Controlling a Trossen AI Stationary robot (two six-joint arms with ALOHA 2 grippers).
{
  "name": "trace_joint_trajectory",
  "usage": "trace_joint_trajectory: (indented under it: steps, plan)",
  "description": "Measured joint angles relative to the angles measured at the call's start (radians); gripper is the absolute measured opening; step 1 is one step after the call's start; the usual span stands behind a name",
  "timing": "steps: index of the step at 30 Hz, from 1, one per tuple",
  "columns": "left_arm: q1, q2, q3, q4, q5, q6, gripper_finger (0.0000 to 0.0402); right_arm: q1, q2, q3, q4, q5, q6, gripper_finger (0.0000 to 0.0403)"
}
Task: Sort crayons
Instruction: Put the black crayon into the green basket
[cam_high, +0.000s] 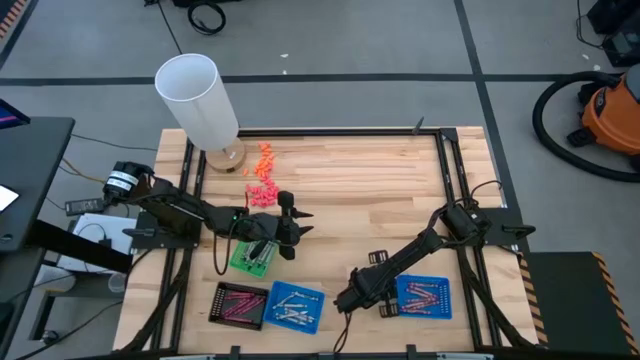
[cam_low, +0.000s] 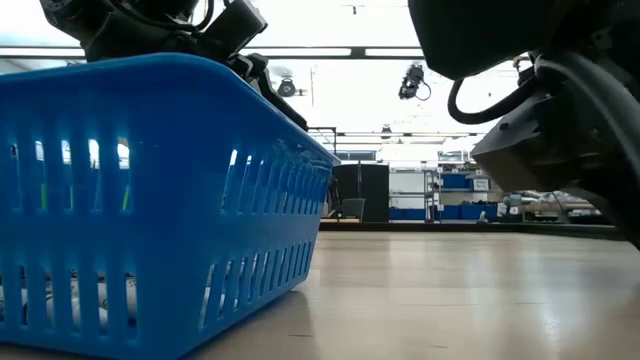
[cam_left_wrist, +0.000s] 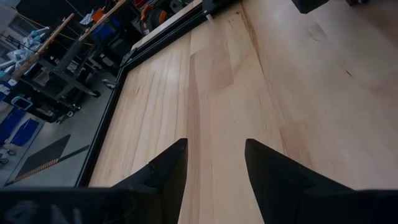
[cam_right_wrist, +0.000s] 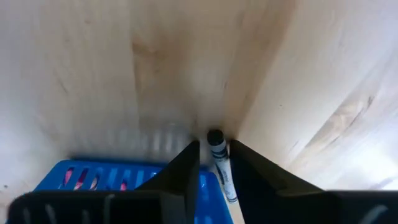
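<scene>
Two dark arms reach in over the wooden table (cam_high: 340, 180) from opposite edges. From the table's 3 o'clock edge the right arm slants down toward 7 o'clock, its right gripper (cam_high: 345, 297) low over the wood between two blue trays. In its wrist view the fingers (cam_right_wrist: 186, 165) stand narrowly apart with a crayon (cam_right_wrist: 219, 163), black-tipped and wrapped in a pale label, upright between them; whether they press on it I cannot tell. Just under that gripper lies the rim of the right blue tray (cam_right_wrist: 93, 171), with pinkish sticks showing through its slots.

From the 9 o'clock edge the left arm stretches toward the centre. Its left gripper (cam_high: 290, 225) hovers with fingers (cam_left_wrist: 165, 177) spread and nothing between them, only bare planks beyond.

Along the 6 o'clock edge sit a black tray (cam_high: 240, 304) of pinkish-red crayons, the middle blue tray (cam_high: 297, 306) of silvery ones, and a right blue tray (cam_high: 425, 297) of reddish ones. A green tray (cam_high: 254, 257) lies partly under the left arm. Toward 11 o'clock stands a white cylinder (cam_high: 197, 98), with orange and pink chunks (cam_high: 263, 175) scattered beside it. In the low view a blue tray wall (cam_low: 150, 200) blocks most of the left side.
</scene>
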Motion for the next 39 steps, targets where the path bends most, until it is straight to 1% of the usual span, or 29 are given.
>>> trace_joint_trajectory:
  steps: [9, 15, 20, 25, 30, 35, 39]
  plan:
    - [0.0, 0.0, 0.0, 0.0, 0.0, 0.0, 0.0172, -0.003, 0.0, 0.0, 0.008, 0.013, -0.062, 0.0048]
    - [0.0, 0.0, 0.0, 0.0, 0.0, -0.001, 0.0172, -0.013, 0.001, 0.002, -0.008, 0.038, -0.057, 0.004]
    - [0.0, 0.0, 0.0, 0.0, 0.0, -0.004, 0.0172, -0.029, 0.008, 0.053, -0.061, 0.173, -0.027, 0.004]
    - [-0.003, 0.0, 0.0, -0.009, 0.0, -0.003, 0.0172, -0.041, 0.004, 0.141, -0.102, 0.228, -0.028, 0.0039]
    - [-0.003, 0.0, 0.0, -0.013, 0.001, -0.002, 0.0172, -0.043, 0.003, 0.244, -0.153, 0.34, -0.025, 0.0039]
    - [-0.003, 0.0, 0.0, -0.013, 0.055, -0.002, 0.0172, -0.041, 0.002, 0.339, -0.151, 0.447, -0.024, 0.0039]
    - [-0.003, 0.0, 0.0, -0.012, 0.098, 0.0, 0.0172, -0.041, 0.002, 0.413, -0.151, 0.535, 0.009, 0.0039]
